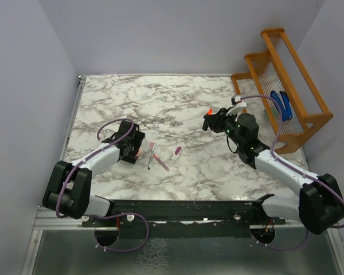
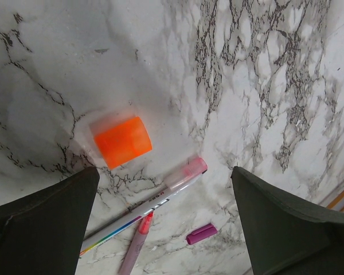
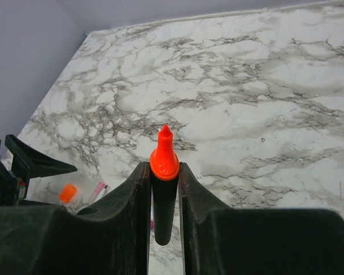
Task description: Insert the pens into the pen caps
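The right pincer (image 3: 163,169) is clamped on the black marker (image 3: 164,206), its orange tip pointing to 12 o'clock. The left pincer (image 2: 163,172) hangs spread apart over the desk (image 1: 160,103). Below it lies the orange cap (image 2: 122,141). The white pen (image 2: 149,209) and pink pen (image 2: 136,243) lie around the cap's 3 to 4 o'clock, the purple cap (image 2: 201,234) at 3 o'clock.

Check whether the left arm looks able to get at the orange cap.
Probably yes: the left gripper hangs open above the orange cap, which lies bare on the marble, the pens beside it, not touching.
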Motion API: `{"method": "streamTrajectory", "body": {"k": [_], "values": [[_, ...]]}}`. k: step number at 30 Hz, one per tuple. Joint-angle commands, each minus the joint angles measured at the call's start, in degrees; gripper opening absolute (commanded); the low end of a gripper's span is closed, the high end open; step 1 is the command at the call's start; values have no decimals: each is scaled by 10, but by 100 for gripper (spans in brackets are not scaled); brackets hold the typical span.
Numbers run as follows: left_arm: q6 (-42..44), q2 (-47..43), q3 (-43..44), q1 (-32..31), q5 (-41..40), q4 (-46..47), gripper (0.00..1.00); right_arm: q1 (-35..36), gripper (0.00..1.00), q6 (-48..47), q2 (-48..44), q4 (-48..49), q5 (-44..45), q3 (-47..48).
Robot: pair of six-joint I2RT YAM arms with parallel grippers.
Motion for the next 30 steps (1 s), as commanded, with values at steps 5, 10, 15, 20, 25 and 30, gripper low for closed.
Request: {"method": "streamTrajectory", "body": {"k": [5, 10, 15, 20, 25, 30], "values": [[-50, -11, 1, 1, -51, -6, 99, 2, 0, -9, -4, -2, 15, -10], [-48, -13, 0, 8, -69, -5, 99, 2, 0, -9, -4, -2, 15, -11], [-31, -1, 14, 16, -82, -2, 99, 2, 1, -9, -5, -2, 16, -11], [-10, 20, 35, 21, -88, 5, 99, 2, 1, -10, -5, -2, 15, -11], [-4, 51, 55, 22, -77, 22, 98, 2, 0, -11, -6, -4, 16, -12], [4, 76, 66, 22, -61, 45, 98, 2, 1, -11, -7, -4, 16, -13]]}}
